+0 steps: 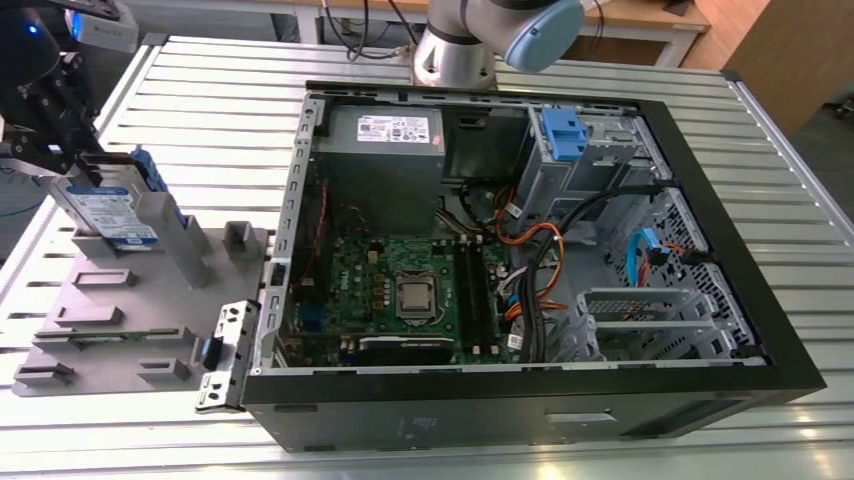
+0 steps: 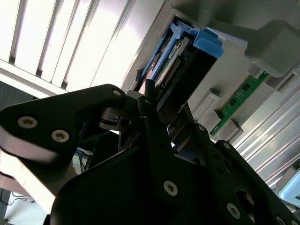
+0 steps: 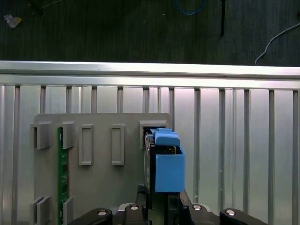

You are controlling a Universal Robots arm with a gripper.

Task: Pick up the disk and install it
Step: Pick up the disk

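exterior view: the disk point(image 1: 114, 215) stands on edge in a slot of the grey holder plate point(image 1: 127, 325). the plate lies on the slatted table point(image 1: 787, 160), beside the open computer case point(image 1: 747, 310), on the exterior view's left. my gripper point(image 1: 96, 165) is at the disk's upper edge.

first wrist view: my jaws stand one on each side of the disk, close against its blue bracket. i cannot tell whether they are pressed onto it or stand just clear of it.

status, as a judgement:
- approach to the disk: done.
- grasp: i cannot tell whether it is done.
- lift-out: not done. the disk sits in its slot.
- installation: not done. the disk is well apart from the case. a blue clip point(image 1: 562, 132) sits in the case with no drive in it.
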